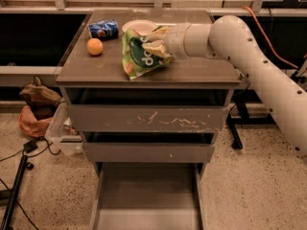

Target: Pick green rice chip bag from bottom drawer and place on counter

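Observation:
The green rice chip bag stands tilted on the counter, its lower edge on the surface near the front. My gripper reaches in from the right on a white arm and is opening at the bag's upper right part. The bottom drawer is pulled out at the lower centre, and its grey tray holds nothing that I can see.
An orange, a blue crushed can and a white bowl sit on the counter's left and back. The scratched top drawer front and the middle front are shut. A brown bag and cables lie on the floor at left.

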`<action>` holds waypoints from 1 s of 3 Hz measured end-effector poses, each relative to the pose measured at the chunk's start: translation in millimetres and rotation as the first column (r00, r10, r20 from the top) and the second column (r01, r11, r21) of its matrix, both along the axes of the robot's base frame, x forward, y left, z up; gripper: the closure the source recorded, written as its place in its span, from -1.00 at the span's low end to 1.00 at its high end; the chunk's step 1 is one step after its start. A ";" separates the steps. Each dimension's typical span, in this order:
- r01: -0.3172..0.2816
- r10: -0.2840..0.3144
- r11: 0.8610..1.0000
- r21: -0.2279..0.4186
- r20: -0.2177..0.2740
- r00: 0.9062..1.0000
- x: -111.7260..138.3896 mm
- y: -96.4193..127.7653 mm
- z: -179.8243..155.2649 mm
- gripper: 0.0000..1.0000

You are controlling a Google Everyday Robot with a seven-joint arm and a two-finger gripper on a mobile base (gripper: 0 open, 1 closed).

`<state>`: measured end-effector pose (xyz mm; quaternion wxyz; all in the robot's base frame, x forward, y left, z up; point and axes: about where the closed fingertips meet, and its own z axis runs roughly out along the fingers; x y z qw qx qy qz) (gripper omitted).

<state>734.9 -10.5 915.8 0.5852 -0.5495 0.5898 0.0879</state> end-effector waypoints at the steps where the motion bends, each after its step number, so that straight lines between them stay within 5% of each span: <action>1: 0.000 0.000 1.000 0.000 0.000 1.000 0.0 0.0 0.0 -0.72; 2: 0.000 0.000 1.000 0.000 0.000 1.000 0.0 0.1 0.0 -1.00; 3: 0.000 0.000 1.000 0.000 0.000 1.000 0.0 0.1 0.0 -1.00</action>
